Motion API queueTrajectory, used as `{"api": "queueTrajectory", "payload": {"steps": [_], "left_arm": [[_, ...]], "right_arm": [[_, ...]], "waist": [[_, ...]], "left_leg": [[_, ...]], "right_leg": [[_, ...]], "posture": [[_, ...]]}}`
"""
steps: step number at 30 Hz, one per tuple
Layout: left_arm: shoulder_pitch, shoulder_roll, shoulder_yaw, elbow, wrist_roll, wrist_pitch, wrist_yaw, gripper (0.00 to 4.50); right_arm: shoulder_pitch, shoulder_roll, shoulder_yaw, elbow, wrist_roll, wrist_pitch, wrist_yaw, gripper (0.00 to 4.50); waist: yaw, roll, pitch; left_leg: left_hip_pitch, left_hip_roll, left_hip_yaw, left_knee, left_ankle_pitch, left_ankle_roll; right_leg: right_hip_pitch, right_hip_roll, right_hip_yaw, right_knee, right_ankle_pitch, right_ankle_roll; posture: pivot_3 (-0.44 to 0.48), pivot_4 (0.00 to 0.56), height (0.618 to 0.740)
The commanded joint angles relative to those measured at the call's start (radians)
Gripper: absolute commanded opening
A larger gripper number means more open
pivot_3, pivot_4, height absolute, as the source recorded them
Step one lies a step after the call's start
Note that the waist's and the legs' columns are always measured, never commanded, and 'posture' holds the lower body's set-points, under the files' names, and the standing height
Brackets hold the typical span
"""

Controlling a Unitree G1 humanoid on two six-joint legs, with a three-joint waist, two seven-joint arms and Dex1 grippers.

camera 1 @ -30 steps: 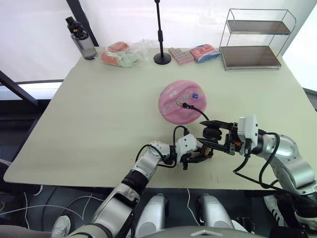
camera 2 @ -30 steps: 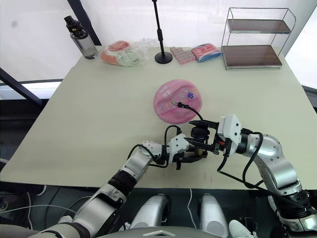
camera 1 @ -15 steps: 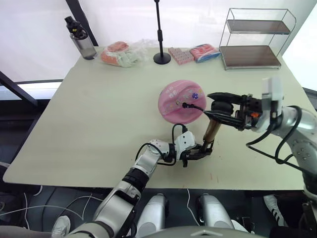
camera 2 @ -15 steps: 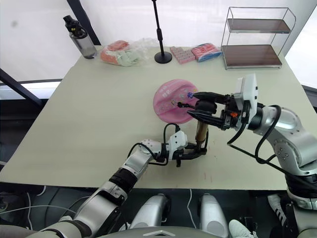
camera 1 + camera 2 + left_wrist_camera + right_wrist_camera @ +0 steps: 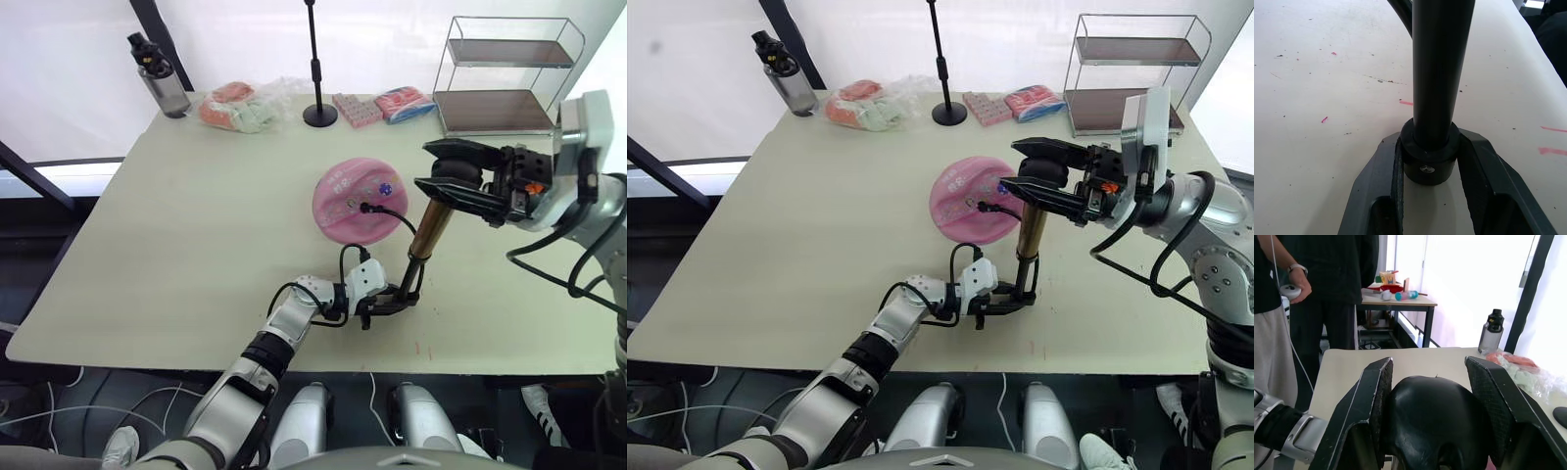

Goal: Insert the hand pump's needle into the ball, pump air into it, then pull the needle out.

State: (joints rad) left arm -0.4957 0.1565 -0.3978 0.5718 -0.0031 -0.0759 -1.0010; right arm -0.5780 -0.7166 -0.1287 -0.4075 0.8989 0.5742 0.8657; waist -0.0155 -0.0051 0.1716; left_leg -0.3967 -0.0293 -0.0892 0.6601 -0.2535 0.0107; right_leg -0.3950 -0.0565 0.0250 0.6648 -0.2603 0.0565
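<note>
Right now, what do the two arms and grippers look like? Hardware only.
Both arms are silver-grey metal segments with black joints and loose black cables looping alongside. The left gripper has a white block at the wrist and two black fingers. The right gripper has a white wrist module, small red-orange details and two broad, black, tapering fingers.

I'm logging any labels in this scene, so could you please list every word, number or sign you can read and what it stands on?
None can be read.
Ball: small printed motifs and marks, too small to read.
Packets at the table's far edge: print too small to read.
Bottle: no legible label.
Pump: no marking visible on the barrel.
</note>
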Motion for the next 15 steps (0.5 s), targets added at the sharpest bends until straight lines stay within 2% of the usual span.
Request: {"api": "queueTrajectory", "payload": {"steps": [1, 8, 15], "left_arm": [[0.038, 0.031, -0.018, 0.056, 0.041, 0.017, -0.002, 1.09], [0.042, 0.034, -0.02, 0.067, 0.049, -0.003, 0.005, 1.09], [0.036, 0.018, -0.024, 0.105, 0.063, -0.052, 0.038, 1.09]], "right_arm": [[-0.068, -0.013, -0.097, -0.021, 0.036, -0.025, -0.024, 1.87], [-0.052, -0.02, -0.121, -0.041, 0.142, 0.057, -0.055, 1.87], [-0.066, -0.041, -0.123, -0.037, 0.128, 0.057, -0.045, 1.87]], "waist": [[0.002, 0.0, 0.0], [0.002, 0.0, 0.0], [0.003, 0.0, 0.0]], "left_leg": [[0.0, 0.0, 0.0, 0.0, 0.0, 0.0], [-0.001, 0.0, 0.0, 0.0, 0.0, 0.0], [-0.001, 0.0, 0.0, 0.0, 0.0, 0.0]], "right_leg": [[0.0, 0.0, 0.0, 0.0, 0.0, 0.0], [0.0, 0.0, 0.0, 0.0, 0.0, 0.0], [0.0, 0.0, 0.0, 0.0, 0.0, 0.0]], "posture": [[0.0, 0.15, 0.74], [0.0, 0.15, 0.74], [0.0, 0.15, 0.74]]}}
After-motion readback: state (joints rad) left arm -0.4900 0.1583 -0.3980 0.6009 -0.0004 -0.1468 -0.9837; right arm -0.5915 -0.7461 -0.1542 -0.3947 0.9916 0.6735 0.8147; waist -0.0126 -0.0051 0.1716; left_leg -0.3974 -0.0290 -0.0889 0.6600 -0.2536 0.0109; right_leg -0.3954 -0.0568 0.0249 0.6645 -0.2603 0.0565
